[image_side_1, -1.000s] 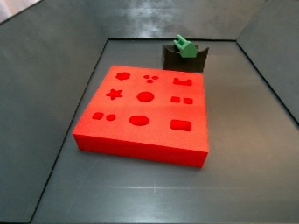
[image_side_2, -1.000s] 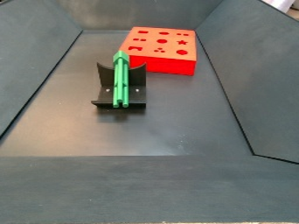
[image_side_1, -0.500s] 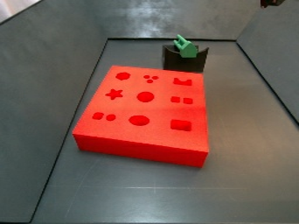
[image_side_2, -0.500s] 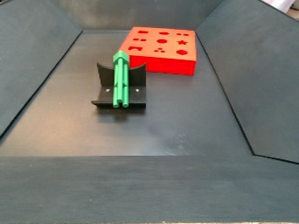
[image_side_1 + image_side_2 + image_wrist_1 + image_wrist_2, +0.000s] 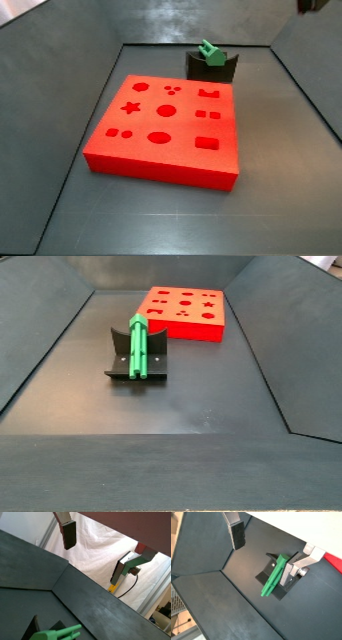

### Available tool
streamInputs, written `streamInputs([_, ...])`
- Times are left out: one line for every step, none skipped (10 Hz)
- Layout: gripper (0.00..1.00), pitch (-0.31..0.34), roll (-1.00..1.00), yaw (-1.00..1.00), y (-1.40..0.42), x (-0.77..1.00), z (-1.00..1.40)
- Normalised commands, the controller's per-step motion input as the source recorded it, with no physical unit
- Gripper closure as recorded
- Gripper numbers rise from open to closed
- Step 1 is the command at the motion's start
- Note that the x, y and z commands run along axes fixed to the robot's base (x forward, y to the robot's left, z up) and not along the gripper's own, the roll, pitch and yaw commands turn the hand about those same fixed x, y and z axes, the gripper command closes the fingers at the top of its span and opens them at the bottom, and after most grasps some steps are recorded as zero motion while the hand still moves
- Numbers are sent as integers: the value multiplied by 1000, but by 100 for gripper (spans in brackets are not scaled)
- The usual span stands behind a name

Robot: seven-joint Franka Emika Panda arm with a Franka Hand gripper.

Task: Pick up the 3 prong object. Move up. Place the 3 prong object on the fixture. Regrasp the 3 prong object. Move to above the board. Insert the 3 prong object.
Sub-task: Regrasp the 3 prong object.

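- Green 3 prong object lies along the top of the fixture, resting in it and free of any grip; we see this in both side views and in a wrist view.
- In a side view only its tip shows above the fixture, the rest being hidden behind the dark block.
- In a wrist view the piece is cut off by the picture edge, but we can still make out its prongs there.
- Our claw hangs well above the fixture, its fingers wide apart with nothing between them; neither side view shows it clearly.
- The board sits on the dark floor just beside the fixture, its star, circle and square cutouts all unfilled.
- We find no readable writing or labels anywhere.
- Nothing lies between fixture and board.
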Motion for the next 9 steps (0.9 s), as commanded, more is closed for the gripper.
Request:
streamInputs([0,-73,174,126,36,44,-1000])
streamInputs([0,-98,130,90,30,51,-1000])
streamInputs([0,-108,103,64,28,56,-1000])
streamInputs([0,-109,84,36,27,60,-1000])
streamInputs([0,-110,68,13,24,66,-1000])
streamInputs([0,-98,65,-11,23,70,-1000])
streamInputs([0,-89,63,-28,20,74,-1000])
streamInputs([0,-69,60,-38,18,76,-1000])
streamInputs([0,-52,55,-40,13,83,-1000])
